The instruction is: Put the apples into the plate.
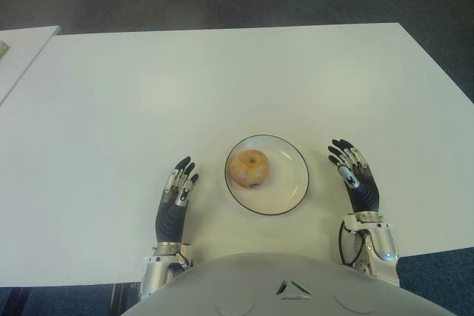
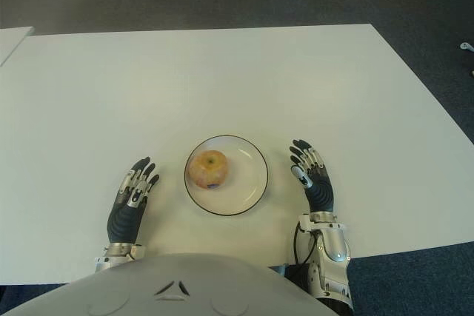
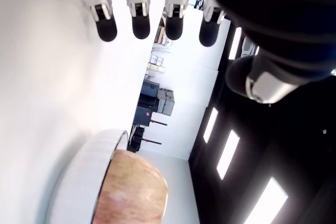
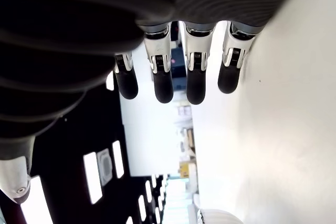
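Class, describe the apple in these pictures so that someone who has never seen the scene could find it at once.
Start at the white table and look at its near edge, where a round white plate with a thin dark rim lies between the left hand and right hand. The apple sits on the plate's left part, the only yellow-red round thing there.

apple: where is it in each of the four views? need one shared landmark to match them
Left eye: apple in the plate, on its left part, between the hands.
Right eye: apple, same spot in the plate.
Left wrist: apple at the lower edge, inside the rim.
Right wrist: not in view.
Shared landmark: the plate's dark-edged rim, except in the right wrist view.
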`<state>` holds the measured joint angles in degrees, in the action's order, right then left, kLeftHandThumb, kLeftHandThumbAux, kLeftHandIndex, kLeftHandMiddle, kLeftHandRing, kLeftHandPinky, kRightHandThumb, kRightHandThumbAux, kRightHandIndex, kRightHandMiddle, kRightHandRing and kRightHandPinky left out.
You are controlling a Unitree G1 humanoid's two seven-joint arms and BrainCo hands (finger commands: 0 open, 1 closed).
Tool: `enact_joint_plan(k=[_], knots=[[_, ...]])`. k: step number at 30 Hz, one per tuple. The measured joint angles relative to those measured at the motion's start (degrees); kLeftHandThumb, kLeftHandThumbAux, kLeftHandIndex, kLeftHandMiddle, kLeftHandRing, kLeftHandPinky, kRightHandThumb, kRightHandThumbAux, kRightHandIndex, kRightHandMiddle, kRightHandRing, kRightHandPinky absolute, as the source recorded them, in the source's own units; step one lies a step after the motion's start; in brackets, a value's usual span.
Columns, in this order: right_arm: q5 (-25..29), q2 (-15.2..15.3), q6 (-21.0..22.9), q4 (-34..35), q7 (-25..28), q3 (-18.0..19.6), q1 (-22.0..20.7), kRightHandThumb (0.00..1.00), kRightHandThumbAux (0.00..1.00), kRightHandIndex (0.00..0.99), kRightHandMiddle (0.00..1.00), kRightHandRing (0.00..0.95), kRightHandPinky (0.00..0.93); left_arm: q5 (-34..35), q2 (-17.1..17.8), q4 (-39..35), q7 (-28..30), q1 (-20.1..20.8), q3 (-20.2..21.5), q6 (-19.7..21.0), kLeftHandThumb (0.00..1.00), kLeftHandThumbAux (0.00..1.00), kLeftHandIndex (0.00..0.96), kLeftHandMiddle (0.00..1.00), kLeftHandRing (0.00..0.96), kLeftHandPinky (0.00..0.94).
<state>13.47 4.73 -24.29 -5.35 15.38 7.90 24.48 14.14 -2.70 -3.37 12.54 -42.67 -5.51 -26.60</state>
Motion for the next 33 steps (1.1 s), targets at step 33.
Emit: enact_joint_plan(k=[33], knots=[[-0.06, -0.2, -3.89, -6.0, 2.08, -0.74, -5.73, 0.249, 0.56, 0.132, 0.196, 0.191, 0.219, -1.72, 2.39, -3.29, -0.2, 0.9, 1.14, 6.41, 0.204, 0.45, 0.117, 0.066, 0.03, 0.051]])
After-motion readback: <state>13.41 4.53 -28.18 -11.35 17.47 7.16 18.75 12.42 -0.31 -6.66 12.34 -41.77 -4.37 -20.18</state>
